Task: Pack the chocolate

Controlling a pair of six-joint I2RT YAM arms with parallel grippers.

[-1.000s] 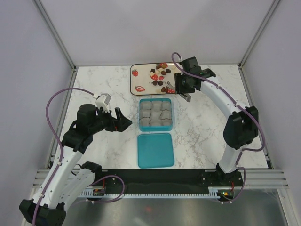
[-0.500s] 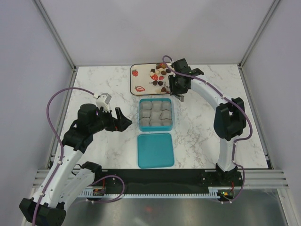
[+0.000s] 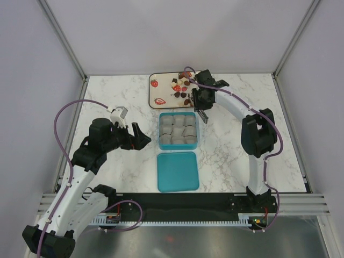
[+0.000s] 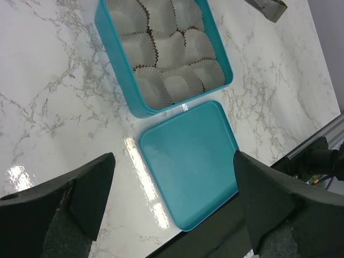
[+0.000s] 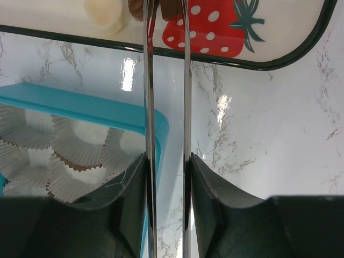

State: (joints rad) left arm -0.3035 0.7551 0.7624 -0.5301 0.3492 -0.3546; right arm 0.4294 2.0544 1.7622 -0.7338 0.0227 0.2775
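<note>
While the left gripper still hangs wide open left of the teal box, the right gripper has swung left over the tray's near right corner. Its fingers have narrowed, though whether they clamp a chocolate is unclear. Chocolates lie on the tray.

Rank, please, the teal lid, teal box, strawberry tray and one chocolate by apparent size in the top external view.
1. teal lid and strawberry tray: too alike to rank, the tray partly under the right arm.
2. teal box, slightly smaller than the lid.
3. chocolate, far smallest.
</note>
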